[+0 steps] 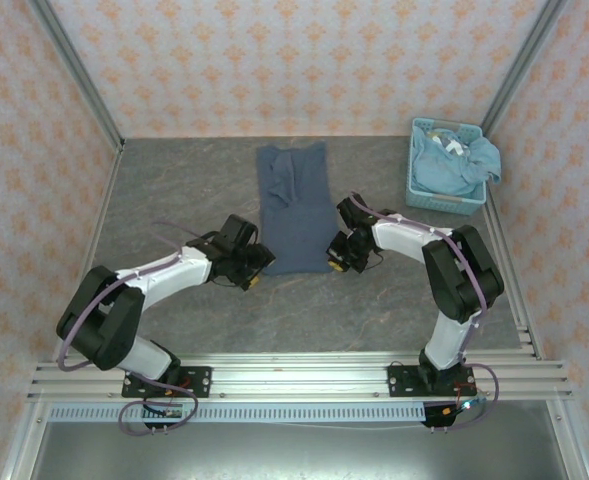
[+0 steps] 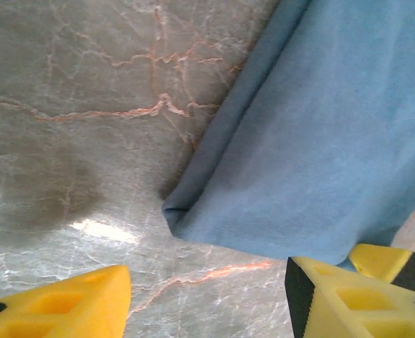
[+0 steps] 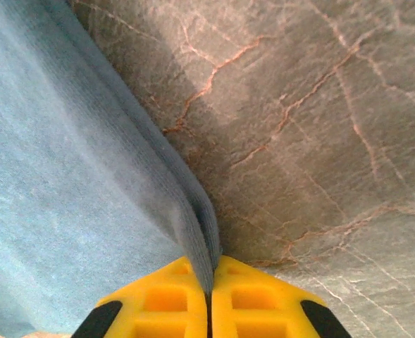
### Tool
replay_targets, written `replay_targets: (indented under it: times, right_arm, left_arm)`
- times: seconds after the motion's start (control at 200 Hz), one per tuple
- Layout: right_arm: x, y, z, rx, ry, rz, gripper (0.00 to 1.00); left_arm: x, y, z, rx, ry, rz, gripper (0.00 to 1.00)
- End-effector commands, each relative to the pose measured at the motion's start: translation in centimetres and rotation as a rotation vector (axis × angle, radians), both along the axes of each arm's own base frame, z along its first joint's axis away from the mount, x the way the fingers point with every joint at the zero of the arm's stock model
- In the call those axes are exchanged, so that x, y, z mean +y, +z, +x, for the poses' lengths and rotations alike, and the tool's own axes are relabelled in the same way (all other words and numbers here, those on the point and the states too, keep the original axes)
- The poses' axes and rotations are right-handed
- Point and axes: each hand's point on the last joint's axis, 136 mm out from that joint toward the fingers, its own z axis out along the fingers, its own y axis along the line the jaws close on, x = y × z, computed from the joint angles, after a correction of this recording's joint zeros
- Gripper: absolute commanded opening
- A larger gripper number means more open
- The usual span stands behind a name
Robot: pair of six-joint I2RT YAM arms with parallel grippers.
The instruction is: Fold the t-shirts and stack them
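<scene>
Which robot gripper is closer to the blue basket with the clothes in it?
The right one. The right gripper pinches the dark t-shirt at its near right corner, toward the basket. The left gripper hangs open at its near left corner, farther away.

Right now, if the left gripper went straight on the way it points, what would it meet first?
Probably the near corner of the dark blue t-shirt, lying just ahead of the open left gripper; depth is unclear, so its fingers may touch the table first.
</scene>
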Motion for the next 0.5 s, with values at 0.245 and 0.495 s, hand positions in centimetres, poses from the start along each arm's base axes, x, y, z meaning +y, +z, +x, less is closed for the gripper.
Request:
replay_targets:
  times: [0.245,0.495]
  right_arm:
    - [-0.4,0.1,-0.9,0.019,0.009,-0.02,0.05]
    - [-0.7,1.2,-0.8,-0.014,0.022,-0.029,0.0]
  left_arm:
    - [-0.7,-3.2,2.1,0.047,0.044,0.017,0.59]
    - [-1.7,-2.9,5.1,-0.043,0.062,-0.008,0.0]
